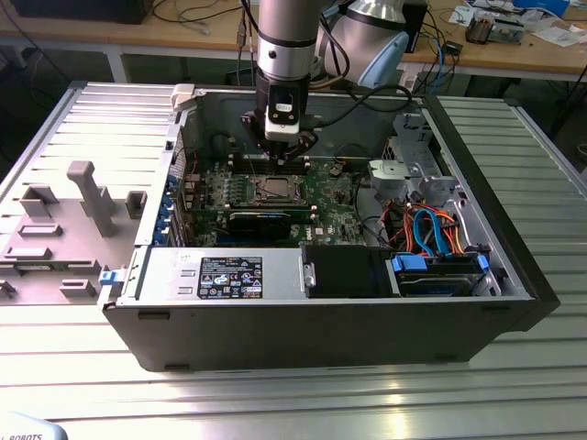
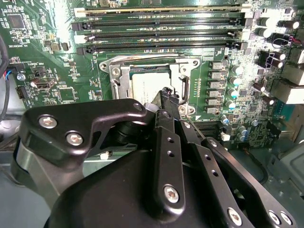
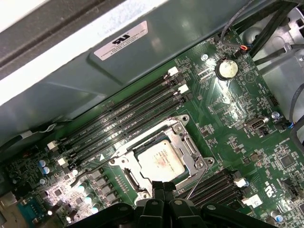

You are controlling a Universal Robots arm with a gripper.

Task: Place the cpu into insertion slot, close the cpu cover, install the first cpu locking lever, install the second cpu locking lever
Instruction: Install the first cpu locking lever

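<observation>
- We see the jaws of the black gripper clenched together with nothing grasped, tips just above the socket edge.
- The silver-grey square cpu lies flat in the metal-rimmed insertion slot; the thin silvery cpu cover appears folded down around it.
- We judge a locking lever to be free: the thin wire lever stands unlatched, calling for a downward press and hook.
- The lever's long axis runs along the socket's side.

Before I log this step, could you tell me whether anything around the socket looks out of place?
Nothing stands out. The cpu sits flat and square in the insertion slot, with the cpu cover lying around it, and the gripper is at the socket's edge.
</observation>
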